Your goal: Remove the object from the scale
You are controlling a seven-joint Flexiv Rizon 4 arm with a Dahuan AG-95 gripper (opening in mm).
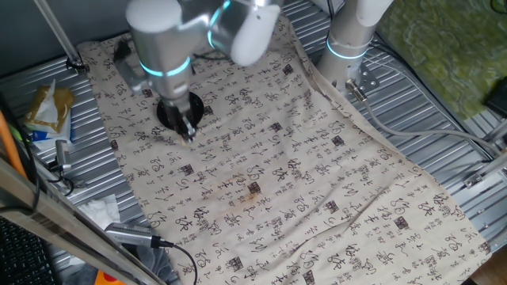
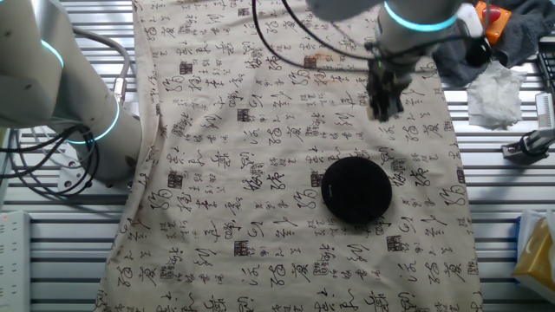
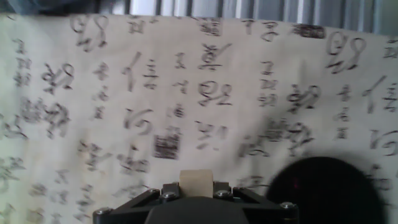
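Block: small, light, stiff wood; clamped by flat sides in end effector, clear of scale, over cloth-covered surface

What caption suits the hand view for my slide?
Two-finger gripper holding a small tan wooden block above calligraphy-printed cloth, round black scale disc lower right.

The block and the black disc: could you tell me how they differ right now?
The block is pale tan and tiny; the disc is matte black and far larger. The block is squarish, the disc flat and round. The block sits between the fingers of the gripper, off the disc, while the disc lies bare on the cloth.
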